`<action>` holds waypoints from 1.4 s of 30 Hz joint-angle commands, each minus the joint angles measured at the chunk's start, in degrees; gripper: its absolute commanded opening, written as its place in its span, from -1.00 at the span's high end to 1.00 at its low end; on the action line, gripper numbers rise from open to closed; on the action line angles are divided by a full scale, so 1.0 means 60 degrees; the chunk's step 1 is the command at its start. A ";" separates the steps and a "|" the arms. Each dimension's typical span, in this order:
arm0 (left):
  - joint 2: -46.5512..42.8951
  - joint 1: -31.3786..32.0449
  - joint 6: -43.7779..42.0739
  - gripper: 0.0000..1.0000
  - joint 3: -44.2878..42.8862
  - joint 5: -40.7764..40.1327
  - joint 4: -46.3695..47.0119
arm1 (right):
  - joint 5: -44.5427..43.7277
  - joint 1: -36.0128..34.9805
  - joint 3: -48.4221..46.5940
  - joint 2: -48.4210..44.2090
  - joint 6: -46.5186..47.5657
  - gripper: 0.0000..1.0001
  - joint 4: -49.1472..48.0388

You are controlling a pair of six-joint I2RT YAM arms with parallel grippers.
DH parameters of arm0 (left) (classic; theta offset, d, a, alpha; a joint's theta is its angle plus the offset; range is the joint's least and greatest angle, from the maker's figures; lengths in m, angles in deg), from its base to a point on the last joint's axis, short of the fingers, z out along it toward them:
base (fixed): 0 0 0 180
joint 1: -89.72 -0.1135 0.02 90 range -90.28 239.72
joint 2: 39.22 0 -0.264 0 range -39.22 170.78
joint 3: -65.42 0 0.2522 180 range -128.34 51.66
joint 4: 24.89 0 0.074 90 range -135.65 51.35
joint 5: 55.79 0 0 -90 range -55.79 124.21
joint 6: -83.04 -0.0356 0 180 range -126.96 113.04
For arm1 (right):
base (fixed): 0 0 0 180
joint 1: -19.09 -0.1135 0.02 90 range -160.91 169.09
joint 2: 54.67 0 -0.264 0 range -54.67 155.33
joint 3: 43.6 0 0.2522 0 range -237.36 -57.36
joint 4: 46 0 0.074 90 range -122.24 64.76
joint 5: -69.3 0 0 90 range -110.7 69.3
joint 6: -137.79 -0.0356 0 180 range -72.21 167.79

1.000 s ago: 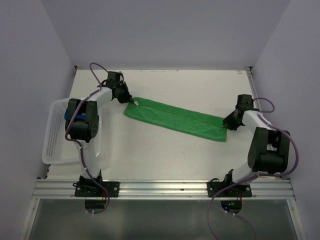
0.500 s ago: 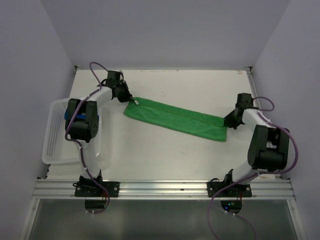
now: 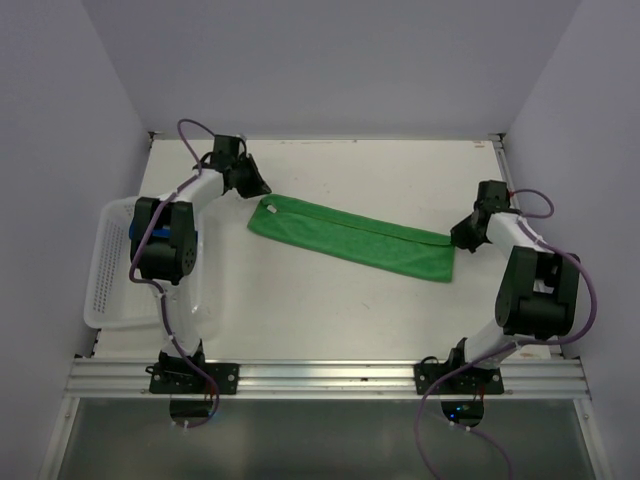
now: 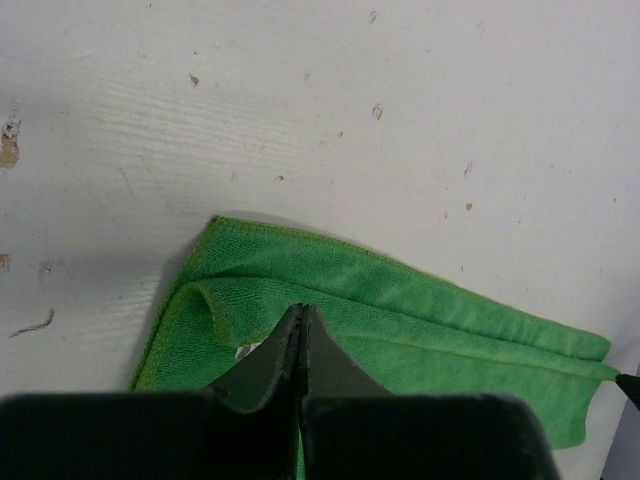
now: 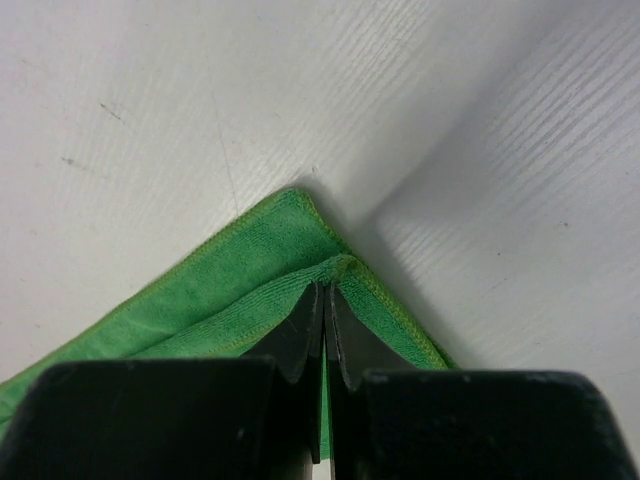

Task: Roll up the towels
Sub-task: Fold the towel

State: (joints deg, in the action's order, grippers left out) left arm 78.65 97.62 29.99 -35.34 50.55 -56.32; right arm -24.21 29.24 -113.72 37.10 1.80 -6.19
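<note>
**A:** What has changed in the last second?

**B:** The right gripper (image 3: 461,238) has closed. It was partly open before, and its jaws now pinch the far right corner of the green towel (image 3: 350,237). The left gripper (image 3: 256,186) has risen a little above the towel's left end. The towel itself has hardly shifted.

**A:** Where does the towel lie, and what step is this?

**B:** It lies flat as a long folded strip, slanting across the middle of the table. No turn of a roll shows at either end, so I judge the strip is still being set straight and the rolling has not begun.

**A:** And the left jaws?

**B:** They are pressed together just above the left end, and I see no cloth between them.

**A:** What does the next move call for?

**B:** Probably one short edge has to be turned over on itself and then rolled evenly along the strip. A pinch on one corner alone could skew the roll, so the empty gripper would have to open and come back to the cloth.

**A:** Is anything hidden?

**B:** The right fingers cover the cloth beneath them, so I cannot tell how much is pinched. The blue towel is uncertain too. A strip of blue (image 3: 131,229) shows at the left arm's elbow over the basket (image 3: 105,290), but it may belong to the arm.
</note>
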 commanded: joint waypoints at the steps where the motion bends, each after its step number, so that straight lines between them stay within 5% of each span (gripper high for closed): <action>1: 0.0102 -0.0072 0.0155 1.00 -0.0339 0.0236 0.0191 | -0.0148 0.0066 -0.0319 0.0276 -0.0287 1.00 -0.0005; 12: -0.0059 -0.0130 -0.0181 1.00 -0.0251 0.0075 0.0074 | -0.0411 0.0124 -0.0597 0.0833 -0.0917 1.00 0.0025; 21: -0.0454 -0.0145 -0.0606 0.46 0.0393 -0.0511 -0.0204 | -0.0206 0.0197 -0.0715 0.1156 -0.1006 1.00 -0.0048; 42: -0.0543 -0.0145 -0.0651 0.18 0.0687 -0.0790 -0.0190 | 0.0087 0.0197 -0.0495 0.1097 -0.0991 1.00 -0.0297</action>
State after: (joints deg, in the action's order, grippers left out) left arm 77.66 97.23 26.43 -31.10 45.70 -59.25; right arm -24.14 30.03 -116.28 43.76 -3.28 -6.63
